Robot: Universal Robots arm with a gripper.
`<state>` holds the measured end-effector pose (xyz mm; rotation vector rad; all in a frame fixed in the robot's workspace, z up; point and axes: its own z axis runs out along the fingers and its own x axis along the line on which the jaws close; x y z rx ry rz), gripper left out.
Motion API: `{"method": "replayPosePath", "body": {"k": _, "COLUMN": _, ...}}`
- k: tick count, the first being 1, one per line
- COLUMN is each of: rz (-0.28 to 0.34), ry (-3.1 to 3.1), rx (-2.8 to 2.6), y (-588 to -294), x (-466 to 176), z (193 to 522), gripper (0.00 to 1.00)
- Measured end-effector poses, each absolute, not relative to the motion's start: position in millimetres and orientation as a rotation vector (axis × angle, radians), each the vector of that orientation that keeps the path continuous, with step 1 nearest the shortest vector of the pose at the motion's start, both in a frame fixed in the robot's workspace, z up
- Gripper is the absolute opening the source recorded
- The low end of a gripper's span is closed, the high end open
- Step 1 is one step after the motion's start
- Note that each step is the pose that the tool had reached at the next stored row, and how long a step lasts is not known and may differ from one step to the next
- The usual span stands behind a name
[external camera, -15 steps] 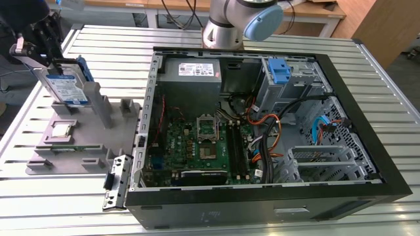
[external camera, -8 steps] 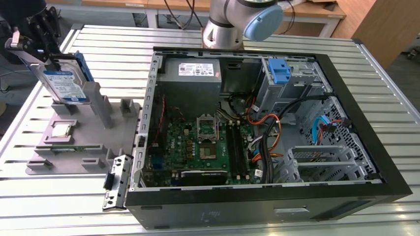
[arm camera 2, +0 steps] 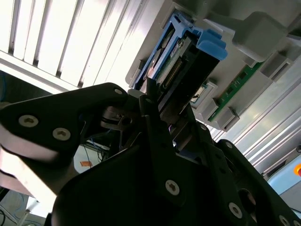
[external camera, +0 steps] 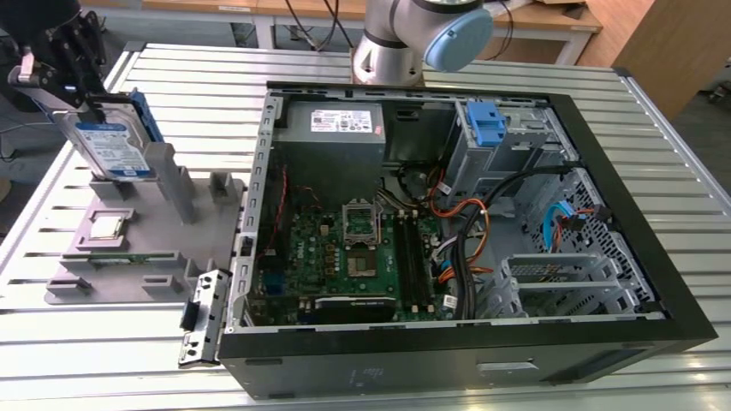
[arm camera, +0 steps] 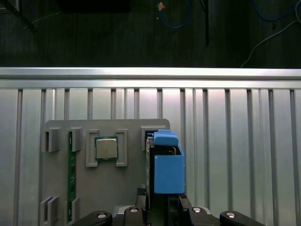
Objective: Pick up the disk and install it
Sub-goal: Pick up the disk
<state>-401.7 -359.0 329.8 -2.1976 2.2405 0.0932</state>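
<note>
The disk (external camera: 111, 141), a silver-grey drive with a white-and-blue label in a blue carrier, stands on edge at the far end of the grey fixture (external camera: 171, 248), at the exterior view's left. My black gripper (external camera: 68, 90) sits on its upper end, shut on it. In the second wrist view the fingers (arm camera 2: 155, 117) clamp the disk (arm camera 2: 183, 61) by its edge. In the first wrist view the blue carrier (arm camera: 167, 169) rises from between the gripper (arm camera: 157, 207) fingers. The disk still rests in its slot.
An open computer case (external camera: 286, 120) lies on the slatted table to the exterior view's right of the fixture, with a blue bracket (external camera: 485, 124) in its drive cage. A square silver chip (external camera: 109, 227) and a green memory stick (external camera: 120, 257) lie in the fixture. The arm's base (external camera: 400, 43) stands behind the case.
</note>
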Motion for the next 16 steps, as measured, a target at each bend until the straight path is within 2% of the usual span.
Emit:
{"method": "replayPosePath", "body": {"k": 7, "rz": 0.093, "ry": 2.241, "rx": -2.198, "y": -359.1, "x": -401.6, "z": 330.8, "gripper": 0.35}}
{"method": "replayPosePath", "body": {"k": 16, "rz": 0.094, "ry": 2.241, "rx": -2.198, "y": -359.1, "x": -401.6, "z": 348.1, "gripper": 0.35}}
